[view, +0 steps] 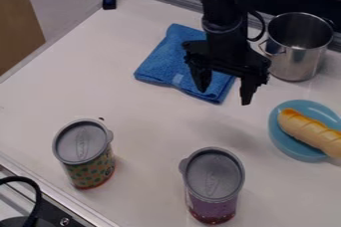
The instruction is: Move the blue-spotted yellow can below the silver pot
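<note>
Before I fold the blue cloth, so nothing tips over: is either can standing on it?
No, the spotted can and the purple can both stand on the white table, away from the cloth.

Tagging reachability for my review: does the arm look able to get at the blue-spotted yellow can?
Probably yes. The gripper hangs open and holds nothing, white table lies between it and the blue-spotted yellow can, and the purple can stands apart from that line.

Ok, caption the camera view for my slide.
Open gripper above the table, spotted can lower left, silver pot upper right.
</note>
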{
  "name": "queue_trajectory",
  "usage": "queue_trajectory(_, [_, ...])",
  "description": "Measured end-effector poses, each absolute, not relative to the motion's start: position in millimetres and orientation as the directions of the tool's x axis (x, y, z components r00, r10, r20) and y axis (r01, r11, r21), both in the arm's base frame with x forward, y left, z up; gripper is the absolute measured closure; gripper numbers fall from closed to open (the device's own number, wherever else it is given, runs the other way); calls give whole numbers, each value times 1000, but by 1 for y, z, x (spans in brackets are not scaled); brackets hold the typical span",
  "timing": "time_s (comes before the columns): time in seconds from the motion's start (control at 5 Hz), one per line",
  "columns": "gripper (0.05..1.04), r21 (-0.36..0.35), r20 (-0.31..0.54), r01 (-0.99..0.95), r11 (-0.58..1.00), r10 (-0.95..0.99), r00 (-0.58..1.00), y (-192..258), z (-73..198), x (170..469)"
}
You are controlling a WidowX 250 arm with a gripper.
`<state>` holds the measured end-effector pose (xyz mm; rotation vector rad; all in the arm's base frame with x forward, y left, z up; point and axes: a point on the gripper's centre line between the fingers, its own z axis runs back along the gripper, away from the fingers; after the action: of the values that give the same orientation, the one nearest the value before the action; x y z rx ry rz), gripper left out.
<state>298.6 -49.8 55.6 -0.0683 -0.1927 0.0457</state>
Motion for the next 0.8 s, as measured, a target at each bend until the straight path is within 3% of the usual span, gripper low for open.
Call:
queue_trajectory(0.2, [87,-67,160,-37,997,48,986,-49,48,294])
queue_trajectory(0.8, [87,-44,134,7,999,-1,991,-9,77,258])
